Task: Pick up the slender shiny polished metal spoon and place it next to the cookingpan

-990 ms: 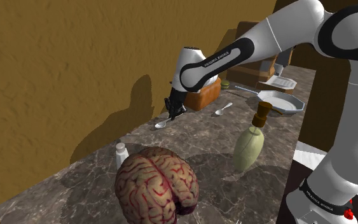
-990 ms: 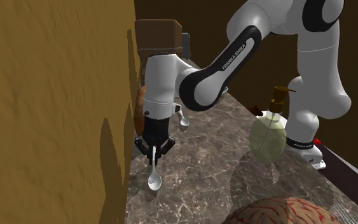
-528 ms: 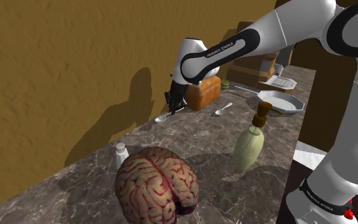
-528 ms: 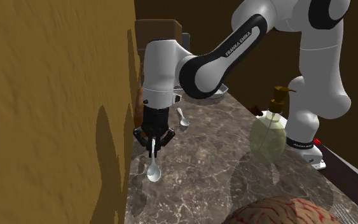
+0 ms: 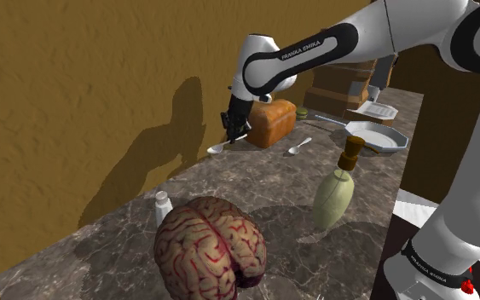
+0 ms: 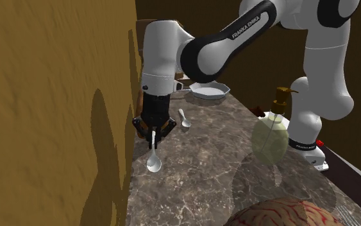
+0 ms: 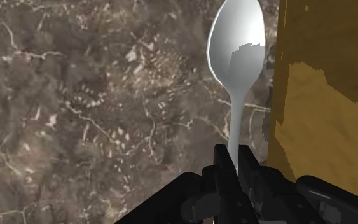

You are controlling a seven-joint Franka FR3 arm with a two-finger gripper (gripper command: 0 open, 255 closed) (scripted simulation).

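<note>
A slender pale metal spoon [image 6: 153,160] hangs bowl-down from my gripper [image 6: 153,136], which is shut on the top of its handle. The bowl hovers a little above the marbled countertop, close to the ochre wall. In the shoulder view the spoon [image 5: 216,148] slants down from the gripper [image 5: 236,132] toward that view's left. The wrist view has both fingers clasping the handle at the gripper [image 7: 233,167], with the spoon's bowl [image 7: 237,51] far ahead. The grey pan [image 5: 376,135] sits at the counter's far end, well off from the gripper, and shows beyond the arm as the pan [image 6: 208,92].
A second spoon [image 5: 299,147] lies on the counter between gripper and pan. A bread loaf [image 5: 268,124] stands by the wall behind the gripper. A soap dispenser [image 5: 336,192], a brain model [image 5: 211,247] and a small white shaker [image 5: 162,207] occupy the near counter. The wall [image 7: 323,76] is close beside the spoon.
The gripper has risen with the spoon clasped in it, lifting the bowl off the counter. The arm's forearm has swung upward.
</note>
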